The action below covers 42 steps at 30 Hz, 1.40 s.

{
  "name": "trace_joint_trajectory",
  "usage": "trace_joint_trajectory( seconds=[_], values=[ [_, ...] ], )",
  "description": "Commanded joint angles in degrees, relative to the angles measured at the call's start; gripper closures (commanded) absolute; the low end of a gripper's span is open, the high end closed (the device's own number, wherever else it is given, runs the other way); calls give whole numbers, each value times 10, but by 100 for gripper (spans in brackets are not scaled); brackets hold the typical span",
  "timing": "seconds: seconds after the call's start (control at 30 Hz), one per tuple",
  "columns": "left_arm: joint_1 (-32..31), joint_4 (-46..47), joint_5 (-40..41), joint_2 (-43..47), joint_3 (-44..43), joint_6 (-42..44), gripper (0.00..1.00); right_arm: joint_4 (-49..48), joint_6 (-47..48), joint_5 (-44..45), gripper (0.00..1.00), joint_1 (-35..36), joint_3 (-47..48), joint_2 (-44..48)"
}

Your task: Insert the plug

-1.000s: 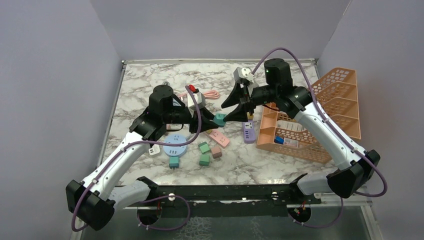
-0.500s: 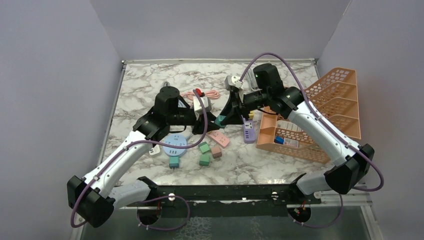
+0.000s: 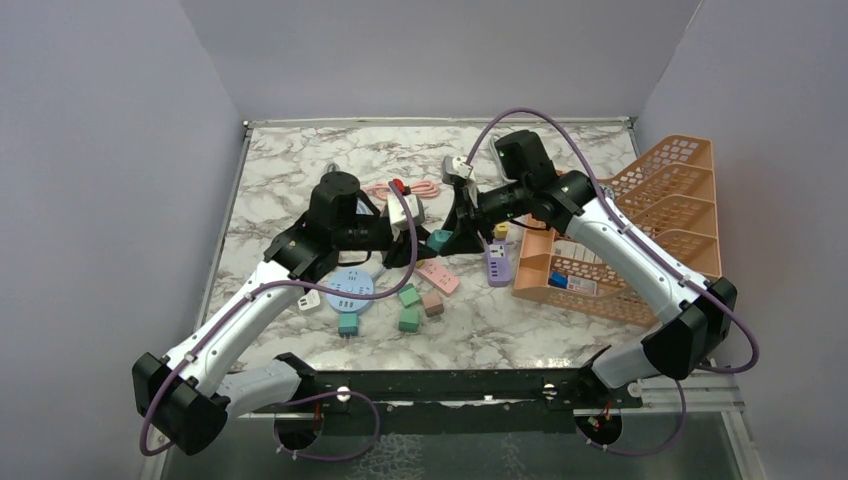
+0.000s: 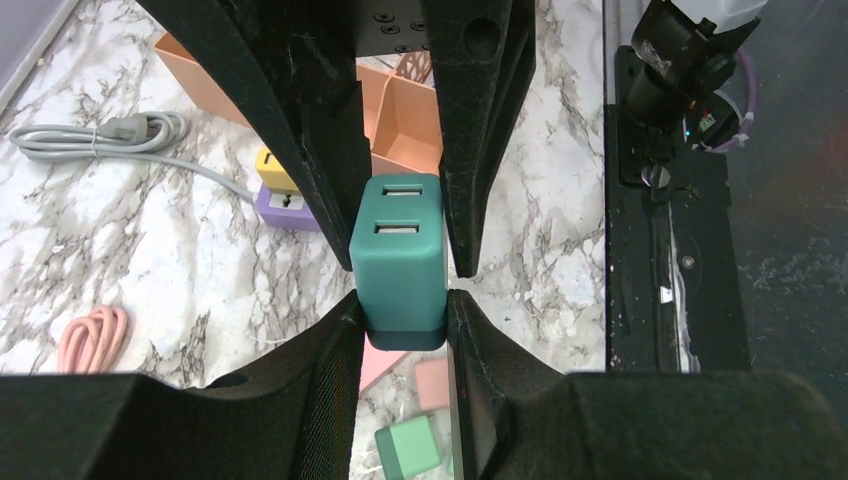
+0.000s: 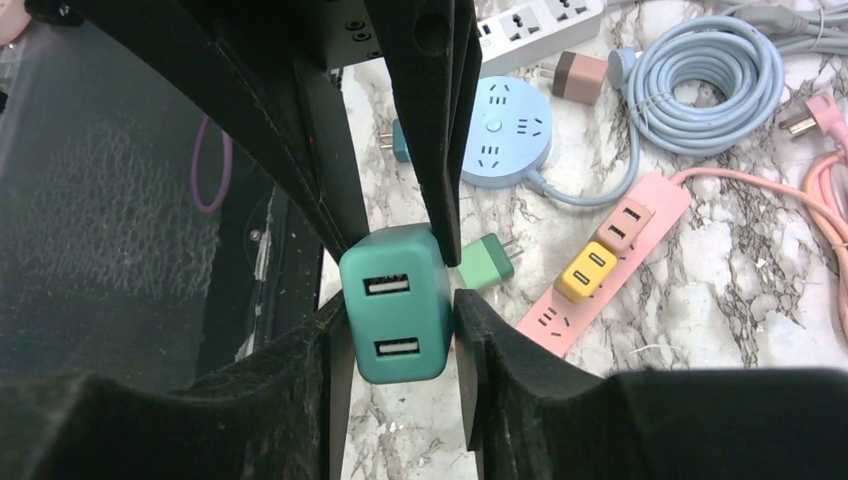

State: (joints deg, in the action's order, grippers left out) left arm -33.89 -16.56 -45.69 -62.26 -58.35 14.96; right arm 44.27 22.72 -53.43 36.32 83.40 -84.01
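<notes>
A teal two-port USB plug [image 3: 438,239] hangs in the air above the middle of the table, between both grippers. My left gripper [image 3: 418,241] comes from the left and is shut on the plug's dark base [image 4: 402,330]. My right gripper [image 3: 457,234] comes from the right and its fingers are closed on the plug's sides [image 5: 395,300]. In each wrist view the other arm's fingers reach in from the top around the same plug. A pink power strip [image 3: 436,275] lies just below, carrying a yellow adapter [image 5: 587,270]. A purple strip [image 3: 497,263] lies to the right.
A round blue socket [image 3: 350,288] and a white strip [image 3: 405,208] lie on the left. Loose green plugs [image 3: 408,296] and a pink cube [image 3: 432,304] lie near the front. An orange basket [image 3: 655,215] stands at the right. A coiled pink cable [image 3: 425,188] lies behind.
My right gripper has moved down at the plug and closed from about half open onto it. My left gripper has kept its hold and barely moved.
</notes>
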Motion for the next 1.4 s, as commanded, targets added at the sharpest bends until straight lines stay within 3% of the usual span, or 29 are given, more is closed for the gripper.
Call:
trace_joint_trajectory(
  seconds=[0.0,0.1,0.17,0.23,0.3,0.33,0.47,0.57,0.7,0.87,1.2,1.37],
  values=[
    [-3,-2,7,11,-18,7,100,13,-6,15,63,15,19,-10],
    [-3,-3,11,11,-19,4,100,5,-13,17,74,17,22,-12],
    [-3,-3,18,12,-20,-1,99,-3,-15,17,86,17,22,-11],
    [-3,-1,38,13,-20,-10,83,-30,-30,29,98,17,14,-5],
    [-3,3,75,21,-15,-22,59,-75,-66,60,99,17,-5,6],
    [-3,9,103,26,-10,-28,53,-94,-86,80,99,17,-15,11],
    [-3,86,293,66,49,-91,39,-144,-174,176,99,17,-49,13],
    [-3,130,440,90,94,-186,30,-186,-238,244,99,17,-91,20],
    [-2,112,577,93,115,-320,27,-255,-304,287,99,17,-172,35],
    [-2,62,594,91,109,-408,27,-313,-341,301,99,18,-237,25],
    [-3,30,635,115,125,-459,27,-389,-363,441,99,76,-290,-31],
    [-2,25,634,120,128,-457,27,-421,-343,457,99,87,-286,-58]
  ],
)
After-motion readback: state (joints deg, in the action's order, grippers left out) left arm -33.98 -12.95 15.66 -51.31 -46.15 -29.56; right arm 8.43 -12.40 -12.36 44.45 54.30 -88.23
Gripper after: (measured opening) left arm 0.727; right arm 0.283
